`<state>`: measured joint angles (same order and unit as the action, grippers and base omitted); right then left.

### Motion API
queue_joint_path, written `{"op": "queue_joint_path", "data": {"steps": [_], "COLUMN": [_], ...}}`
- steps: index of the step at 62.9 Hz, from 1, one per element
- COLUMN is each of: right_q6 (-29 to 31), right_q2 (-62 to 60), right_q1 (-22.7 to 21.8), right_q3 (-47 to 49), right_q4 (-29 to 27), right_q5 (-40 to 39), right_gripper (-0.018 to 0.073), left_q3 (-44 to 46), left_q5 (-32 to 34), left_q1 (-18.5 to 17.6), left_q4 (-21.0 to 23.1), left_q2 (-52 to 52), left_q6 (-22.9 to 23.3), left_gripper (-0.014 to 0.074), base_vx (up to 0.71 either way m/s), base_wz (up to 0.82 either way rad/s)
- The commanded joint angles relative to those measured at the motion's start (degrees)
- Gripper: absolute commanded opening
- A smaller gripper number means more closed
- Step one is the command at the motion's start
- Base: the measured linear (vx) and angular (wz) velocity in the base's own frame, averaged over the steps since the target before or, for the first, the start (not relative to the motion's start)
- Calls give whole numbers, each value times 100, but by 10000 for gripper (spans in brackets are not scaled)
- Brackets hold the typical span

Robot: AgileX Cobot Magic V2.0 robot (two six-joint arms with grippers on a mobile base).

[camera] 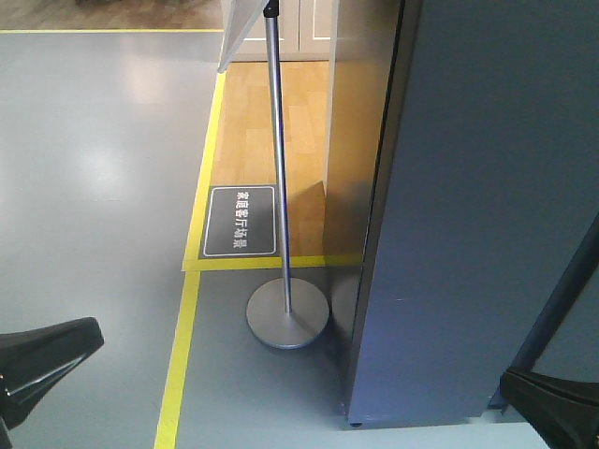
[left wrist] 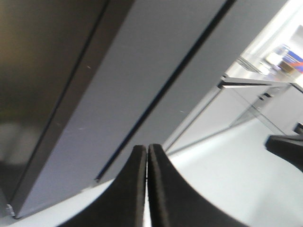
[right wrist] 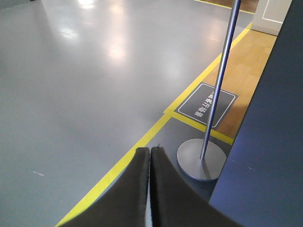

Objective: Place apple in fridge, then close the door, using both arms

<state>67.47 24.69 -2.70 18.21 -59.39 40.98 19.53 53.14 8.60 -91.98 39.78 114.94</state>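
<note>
The fridge fills the right of the front view as a tall dark grey wall standing on the floor. It also shows in the left wrist view as slanted grey panels and at the right edge of the right wrist view. At the far right of the left wrist view, blurred furniture and items show in the background beyond the fridge. The apple is out of view. My left gripper is shut with nothing in it, low beside the fridge. My right gripper is shut and empty above the floor.
A sign stand with a metal pole and a round base stands close to the fridge's left side. Yellow tape lines and a dark floor label mark the grey floor. Wooden flooring lies behind.
</note>
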Motion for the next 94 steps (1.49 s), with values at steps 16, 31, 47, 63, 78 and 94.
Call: {"op": "queue_joint_path", "data": {"steps": [16,31,47,63,78,94], "right_q6": [56,56,56,56,56,56], "right_q2": [40,40,40,40,40,40], "right_q1": [3,3,3,3,3,3], "right_q3": [147,147,147,147,147,147], "right_q4": [-274,-274,-274,-274,-274,-274], "right_q5": [-134,-129,-47,16,16,36], "right_gripper": [-4,-4,-4,-4,-4,-4], "left_q3": [128,128,106,-944,-1987,-2269], "left_q5": [781,507,122,-120,-1263,-2567], "left_q1": [7,7,7,-24,-333,-420], "left_q4": [847,3342,4412,5278,8024,8274], "left_q2": [-23,-17,-9,-18,-24,-481], "left_q6": [56,448,412,-3597,-7473,-8901], "left_gripper": [-8,-8,-8,-8,-8,-8], "base_vx": [0,0,0,0,0,0], "base_wz": [0,0,0,0,0,0]}}
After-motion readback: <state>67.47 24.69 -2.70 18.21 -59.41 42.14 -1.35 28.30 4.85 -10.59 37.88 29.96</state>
